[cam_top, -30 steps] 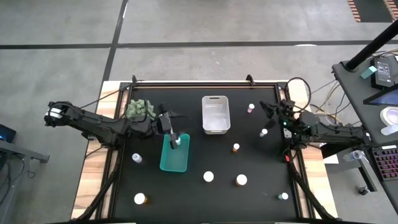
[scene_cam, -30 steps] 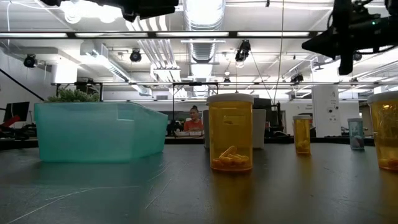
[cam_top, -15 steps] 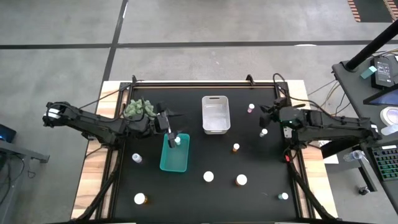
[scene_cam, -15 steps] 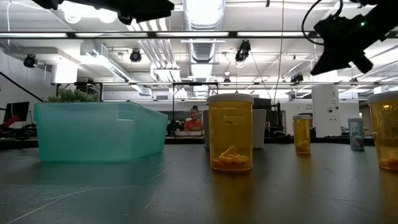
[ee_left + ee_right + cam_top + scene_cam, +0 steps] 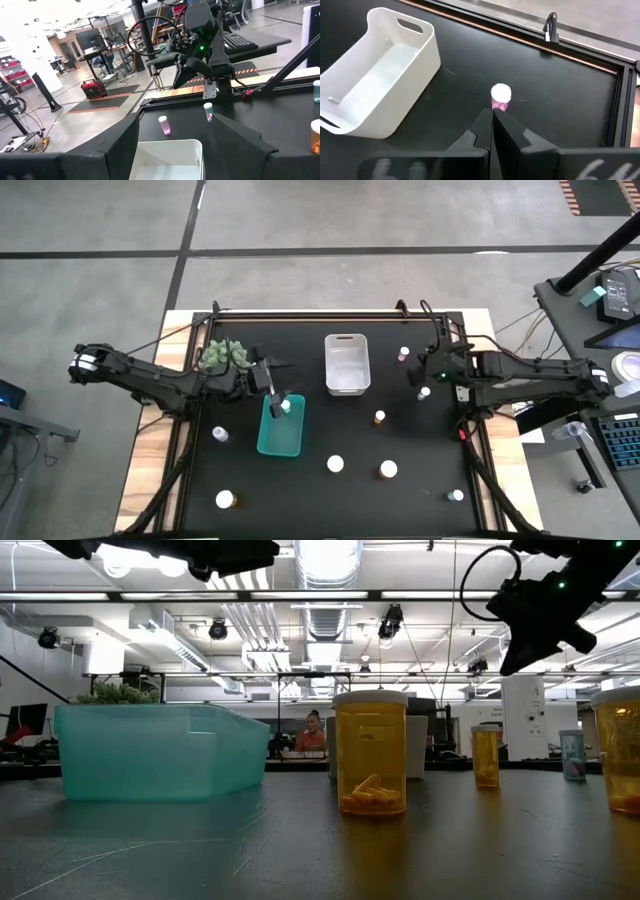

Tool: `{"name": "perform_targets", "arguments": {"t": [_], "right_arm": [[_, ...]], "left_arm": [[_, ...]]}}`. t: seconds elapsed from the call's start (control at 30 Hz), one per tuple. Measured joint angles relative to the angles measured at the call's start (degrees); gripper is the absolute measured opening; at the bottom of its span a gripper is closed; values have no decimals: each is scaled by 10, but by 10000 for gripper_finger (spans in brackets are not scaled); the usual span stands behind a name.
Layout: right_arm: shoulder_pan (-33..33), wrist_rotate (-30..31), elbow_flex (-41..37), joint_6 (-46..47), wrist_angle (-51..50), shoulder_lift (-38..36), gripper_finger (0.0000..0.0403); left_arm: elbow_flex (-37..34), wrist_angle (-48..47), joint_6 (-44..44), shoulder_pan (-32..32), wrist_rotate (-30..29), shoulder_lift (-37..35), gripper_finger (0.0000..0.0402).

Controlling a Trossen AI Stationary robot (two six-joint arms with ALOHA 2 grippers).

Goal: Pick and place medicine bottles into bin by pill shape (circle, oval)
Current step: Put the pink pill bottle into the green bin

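Observation:
Small white-capped medicine bottles stand upright on the black table: a pink one (image 5: pixel 404 354), a pale one (image 5: pixel 424 392), an amber one (image 5: pixel 379 417) and others near the front. One bottle (image 5: pixel 286 406) lies inside the teal bin (image 5: pixel 268 442). My left gripper (image 5: pixel 274 392) hangs open and empty over the teal bin's far end. My right gripper (image 5: pixel 417 370) is shut and empty, above the table between the pink and pale bottles. In the right wrist view its shut fingers (image 5: pixel 492 131) point toward the pink bottle (image 5: pixel 500 96).
A white bin (image 5: pixel 347 363) stands at the table's far middle, left of the pink bottle. A green bushy plant (image 5: pixel 224 355) sits at the far left beside my left arm. More bottles stand near the front edge (image 5: pixel 336 464), (image 5: pixel 388 469), (image 5: pixel 226 500).
My right gripper has moved toward the table's left, coming over the spot between the pink and pale bottles, and the arm has swung with it. My left gripper has kept still over the teal bin.

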Motion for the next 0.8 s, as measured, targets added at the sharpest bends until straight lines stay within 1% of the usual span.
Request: {"name": "perform_targets", "arguments": {"t": [0.17, 0.27, 0.4, 0.47, 0.6, 0.8], "right_arm": [[0, -5, 10, -1, 0, 13, 9], [0, -13, 15, -3, 23, 19, 9], [0, -17, 23, -8, 27, 33, 10], [0, -19, 29, -6, 26, 41, 15], [-3, -31, 46, -6, 40, 64, 44], [-11, -30, 80, -6, 42, 105, 111]], "left_arm": [[0, 0, 0, 0, -4, 0, 233], [0, 0, 0, 0, -11, 0, 233], [0, 0, 0, 0, -15, 0, 233], [0, 0, 0, 0, -15, 0, 233], [0, 0, 1, 0, -15, 0, 233], [0, -1, 2, 0, -15, -2, 233]]}}
